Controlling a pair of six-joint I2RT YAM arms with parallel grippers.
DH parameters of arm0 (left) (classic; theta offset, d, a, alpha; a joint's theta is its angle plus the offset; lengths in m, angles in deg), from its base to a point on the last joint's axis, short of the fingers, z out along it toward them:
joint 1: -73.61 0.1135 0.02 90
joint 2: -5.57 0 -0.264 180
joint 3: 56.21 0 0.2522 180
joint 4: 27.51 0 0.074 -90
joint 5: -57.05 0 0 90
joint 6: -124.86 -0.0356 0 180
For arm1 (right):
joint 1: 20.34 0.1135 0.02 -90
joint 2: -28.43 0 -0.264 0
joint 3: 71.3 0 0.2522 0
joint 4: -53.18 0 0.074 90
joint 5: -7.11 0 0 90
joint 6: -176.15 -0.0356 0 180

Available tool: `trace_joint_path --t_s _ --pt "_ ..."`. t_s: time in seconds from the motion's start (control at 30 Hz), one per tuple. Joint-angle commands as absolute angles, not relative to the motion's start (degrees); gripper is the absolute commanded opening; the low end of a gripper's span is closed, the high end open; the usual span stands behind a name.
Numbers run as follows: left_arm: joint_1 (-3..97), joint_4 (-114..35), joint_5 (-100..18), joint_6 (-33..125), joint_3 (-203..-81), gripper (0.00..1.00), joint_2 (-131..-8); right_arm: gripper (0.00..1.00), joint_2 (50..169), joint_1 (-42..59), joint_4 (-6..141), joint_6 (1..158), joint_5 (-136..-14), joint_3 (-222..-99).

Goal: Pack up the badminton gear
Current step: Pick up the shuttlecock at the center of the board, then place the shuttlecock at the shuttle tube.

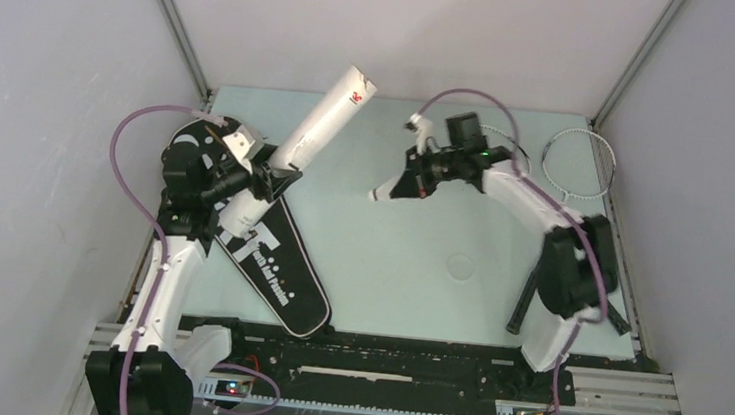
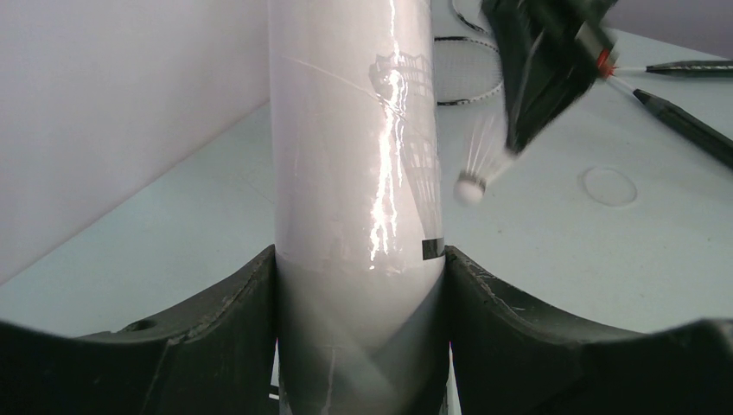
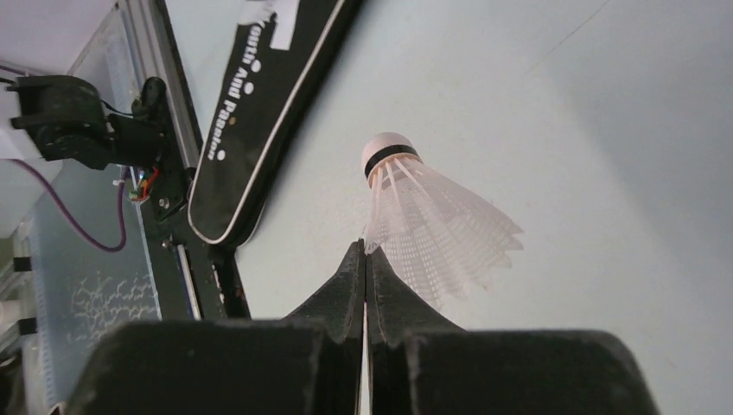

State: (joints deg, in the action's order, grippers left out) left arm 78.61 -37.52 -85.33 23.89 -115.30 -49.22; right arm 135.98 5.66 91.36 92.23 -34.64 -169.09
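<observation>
Down at the near edge both arms rise from a black rail [image 1: 370,363], and just past it the narrow end of the bag [image 1: 277,275] lies flat on the table [image 1: 405,301]. Its white lettering faces up and its wide end runs away to the far left, under the left arm. On the right, two racquets [image 1: 524,304] lie on the table. One black handle sits just beside the right arm's lower link, and the other shows at the table's right edge. Near the middle there is a faint round disc [image 1: 460,267]; I can't make out what it is. Farther back on the left, the left gripper [image 1: 281,172] is clamped around the lower part of the tube [image 1: 326,124], one finger [image 2: 216,328] pressed to each side. The tube is off the table and tilted, with its open top leaning up and away toward the far wall and its lower end over the bag. Across from it, the right gripper [image 1: 385,191] hangs above the table's middle, well apart from the tube. Its fingers [image 3: 346,285] are pinched tight together on the feather edge of a shuttlecock [image 3: 432,225]. The shuttlecock is in the air, cork end pointing away from the gripper toward the left arm. Beyond that, the racquet heads rest near the far right corner, one partly hidden behind the right wrist.
</observation>
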Motion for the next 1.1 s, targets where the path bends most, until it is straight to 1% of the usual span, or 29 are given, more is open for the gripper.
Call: trace_joint_path --t_s 0.0,0.13,0.27,0.43,0.53,0.77,1.07 --pt "78.0 -36.2 -90.2 21.1 -113.7 0.36 -49.7 0.0 121.4 0.2 93.4 96.4 -32.9 -165.5" --pt "76.0 -40.4 -94.4 15.9 -114.2 0.36 -50.6 0.0 112.6 -5.6 99.0 99.4 -31.4 -164.1" --pt "72.6 -50.2 -101.1 4.8 -115.8 0.37 -51.7 0.0 102.7 -10.0 103.4 103.5 -31.8 -163.0" --pt "69.2 -65.2 -104.4 -11.0 -119.0 0.37 -53.6 0.0 93.6 -11.2 110.0 110.7 -34.7 -162.8" --pt "68.2 -68.6 -105.0 -15.0 -119.3 0.37 -54.3 0.0 90.0 -11.2 113.7 114.1 -34.5 -162.8" --pt "66.9 -71.7 -105.8 -19.6 -119.6 0.38 -54.4 0.0 86.0 -10.8 121.9 121.1 -29.3 -162.6" --pt "66.5 -73.8 -107.3 -22.0 -119.7 0.39 -54.6 0.0 87.9 -6.4 124.1 124.0 -28.1 -162.6"
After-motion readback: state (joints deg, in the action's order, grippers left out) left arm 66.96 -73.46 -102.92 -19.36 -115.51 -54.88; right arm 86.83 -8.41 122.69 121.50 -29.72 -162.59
